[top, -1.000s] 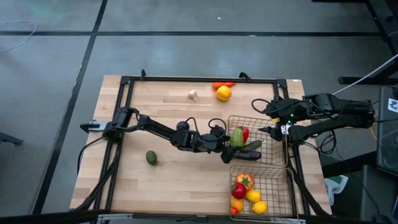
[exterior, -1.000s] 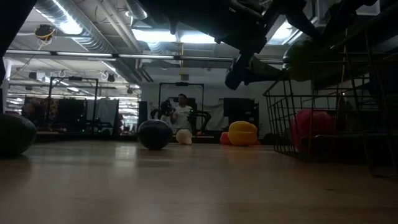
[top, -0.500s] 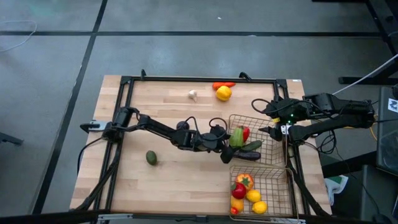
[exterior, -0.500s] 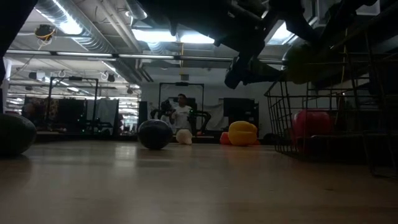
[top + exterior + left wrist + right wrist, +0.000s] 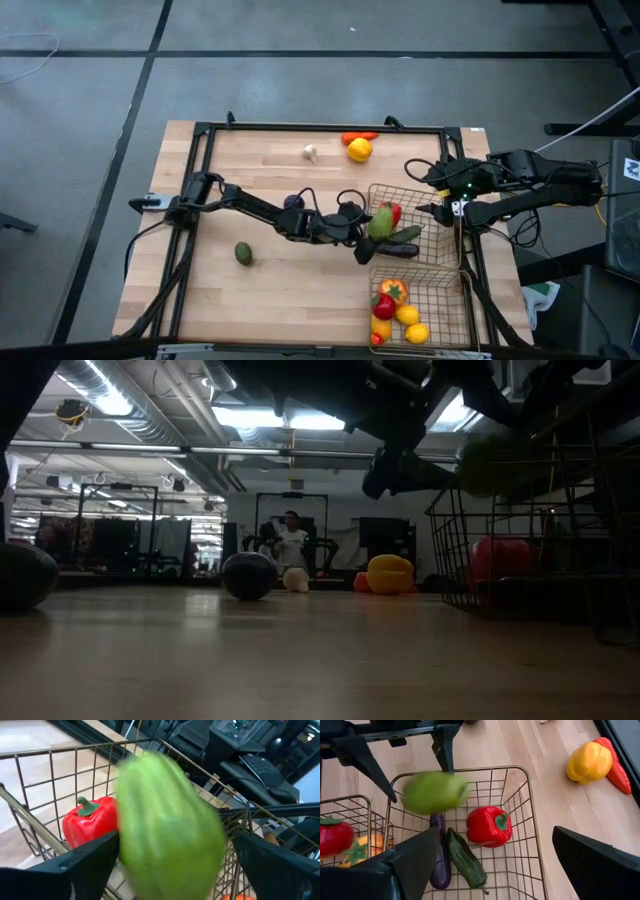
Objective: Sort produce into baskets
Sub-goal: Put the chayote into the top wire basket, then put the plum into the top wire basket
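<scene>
Hanging between open left tool fingers (blurred): green pepper

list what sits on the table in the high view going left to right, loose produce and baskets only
green avocado → white garlic → yellow pepper → the two wire baskets, one nearer, both at the right side.

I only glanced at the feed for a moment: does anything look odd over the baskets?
Yes: a green vegetable is blurred in mid-air above the basket holding the red pepper, between the left gripper's open fingers, apparently just dropped.
</scene>
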Robot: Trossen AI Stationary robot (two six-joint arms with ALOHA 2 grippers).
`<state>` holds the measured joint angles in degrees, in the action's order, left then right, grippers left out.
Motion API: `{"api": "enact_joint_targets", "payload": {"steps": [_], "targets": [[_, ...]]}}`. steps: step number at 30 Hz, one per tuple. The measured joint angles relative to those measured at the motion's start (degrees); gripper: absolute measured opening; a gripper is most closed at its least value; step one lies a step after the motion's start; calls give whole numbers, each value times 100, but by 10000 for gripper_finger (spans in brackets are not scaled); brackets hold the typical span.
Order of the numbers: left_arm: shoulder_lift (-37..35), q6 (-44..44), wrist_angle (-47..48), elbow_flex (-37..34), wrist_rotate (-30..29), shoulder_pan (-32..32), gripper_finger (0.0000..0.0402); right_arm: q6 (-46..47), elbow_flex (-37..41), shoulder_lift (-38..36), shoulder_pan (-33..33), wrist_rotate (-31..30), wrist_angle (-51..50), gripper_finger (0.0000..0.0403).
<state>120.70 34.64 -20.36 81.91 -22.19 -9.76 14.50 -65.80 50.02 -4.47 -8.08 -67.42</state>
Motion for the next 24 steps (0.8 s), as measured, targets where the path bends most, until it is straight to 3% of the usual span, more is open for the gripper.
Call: {"api": "enact_joint_targets", "payload": {"steps": [12, 24], "targets": [[-11, 227, 62, 0, 89, -5, 373, 0, -1, 0, 0, 0, 0, 383], [-502, -1838, 151, 55, 100, -11, 373, 1, 0, 0, -1, 8, 7, 383]]}}
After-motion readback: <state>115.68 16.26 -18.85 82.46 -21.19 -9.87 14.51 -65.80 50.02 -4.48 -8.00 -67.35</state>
